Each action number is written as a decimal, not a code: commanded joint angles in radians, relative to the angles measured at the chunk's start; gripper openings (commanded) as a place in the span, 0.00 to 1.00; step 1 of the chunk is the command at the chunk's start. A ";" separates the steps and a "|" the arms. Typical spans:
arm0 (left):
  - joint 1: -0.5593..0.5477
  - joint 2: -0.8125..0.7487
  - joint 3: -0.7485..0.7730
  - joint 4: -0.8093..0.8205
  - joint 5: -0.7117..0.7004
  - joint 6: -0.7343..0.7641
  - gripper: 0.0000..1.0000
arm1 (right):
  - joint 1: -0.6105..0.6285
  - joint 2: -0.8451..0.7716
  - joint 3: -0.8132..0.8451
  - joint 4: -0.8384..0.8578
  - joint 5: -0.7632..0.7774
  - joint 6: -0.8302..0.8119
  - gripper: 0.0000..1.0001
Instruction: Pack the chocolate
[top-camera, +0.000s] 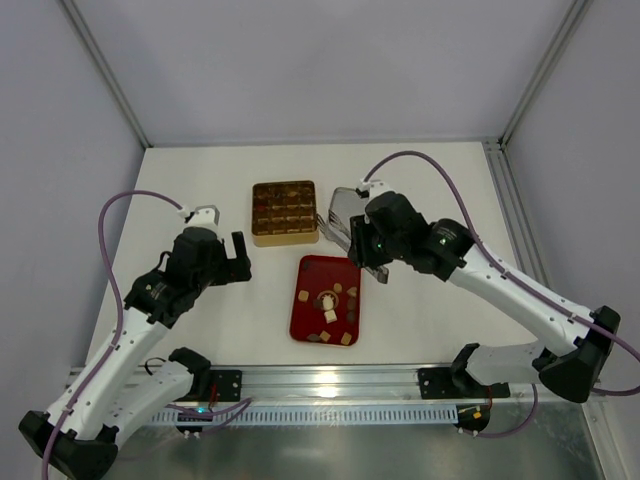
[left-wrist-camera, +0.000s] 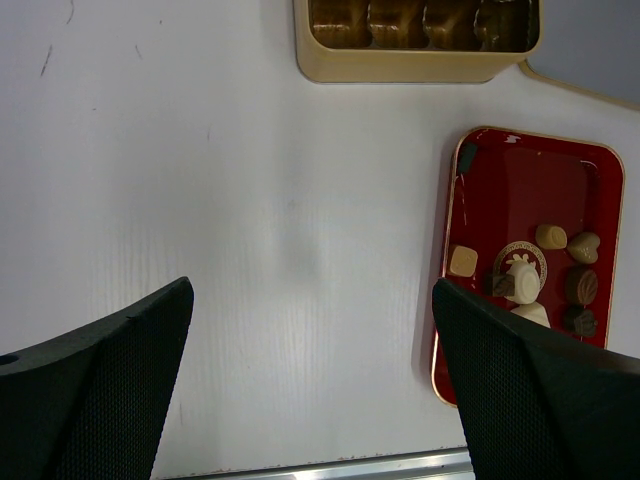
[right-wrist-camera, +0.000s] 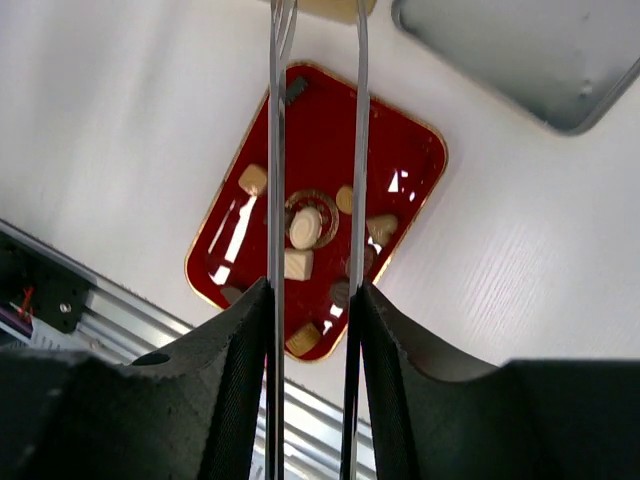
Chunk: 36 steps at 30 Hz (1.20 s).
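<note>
Pinching tongs (right-wrist-camera: 362, 120) lets your right gripper (right-wrist-camera: 315, 295) reach tiny chocolates (right-wrist-camera: 305, 228) on the mid-frame tray (right-wrist-camera: 400, 150); left gripper (left-wrist-camera: 310, 290) hangs spread.

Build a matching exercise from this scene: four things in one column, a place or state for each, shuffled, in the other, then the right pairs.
Column A
1. red rectangular tray
2. gold box with gridded compartments
3. thin metal tongs
4. left gripper

Column B
a. clamped in the jaws of the right gripper
b. wide open above the white table
c. has chocolate pieces scattered loose on it
d. beyond the tray, next to the silver metal lid

Pairs: 1-c, 2-d, 3-a, 4-b
</note>
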 joint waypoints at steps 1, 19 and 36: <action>0.005 -0.005 -0.002 0.024 -0.005 0.009 1.00 | 0.050 -0.077 -0.089 -0.065 0.001 0.070 0.41; 0.005 -0.004 -0.002 0.024 -0.001 0.009 1.00 | 0.302 -0.089 -0.235 -0.151 -0.005 0.248 0.42; 0.005 -0.004 -0.002 0.022 -0.002 0.009 1.00 | 0.356 0.031 -0.134 -0.154 0.068 0.162 0.42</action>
